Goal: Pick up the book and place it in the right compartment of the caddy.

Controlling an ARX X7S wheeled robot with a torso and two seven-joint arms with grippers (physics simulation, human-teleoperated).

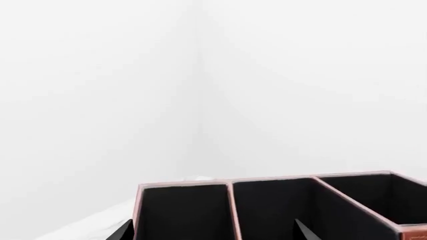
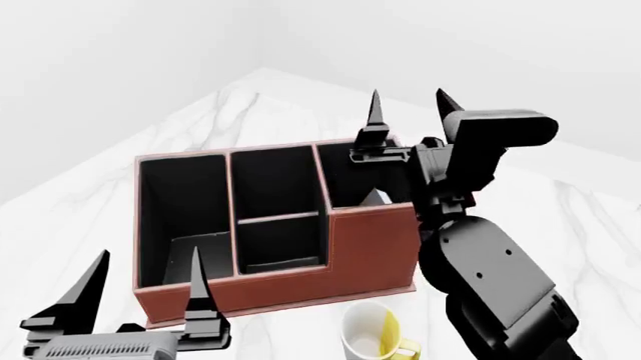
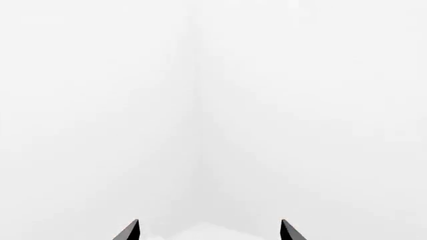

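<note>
The reddish-brown caddy point(image 2: 300, 289) stands mid-table in the head view, its black sections open upward. In its right compartment point(image 2: 350, 176), behind the tall front wall, a small grey-black corner pokes up; it looks like the book point(image 2: 377, 197), mostly hidden. My right gripper point(image 2: 410, 105) is open with fingers pointing up, just above and behind that compartment, holding nothing. My left gripper point(image 2: 143, 281) is open and empty at the caddy's front left corner. The left wrist view shows the caddy point(image 1: 230, 182) beyond the left gripper point(image 1: 213, 232). The right wrist view shows only the right gripper point(image 3: 210, 231) against white walls.
A white-and-yellow mug point(image 2: 368, 339) stands just in front of the caddy's right end, close to my right forearm point(image 2: 491, 277). The white marble table point(image 2: 571, 217) narrows to a far corner near white walls.
</note>
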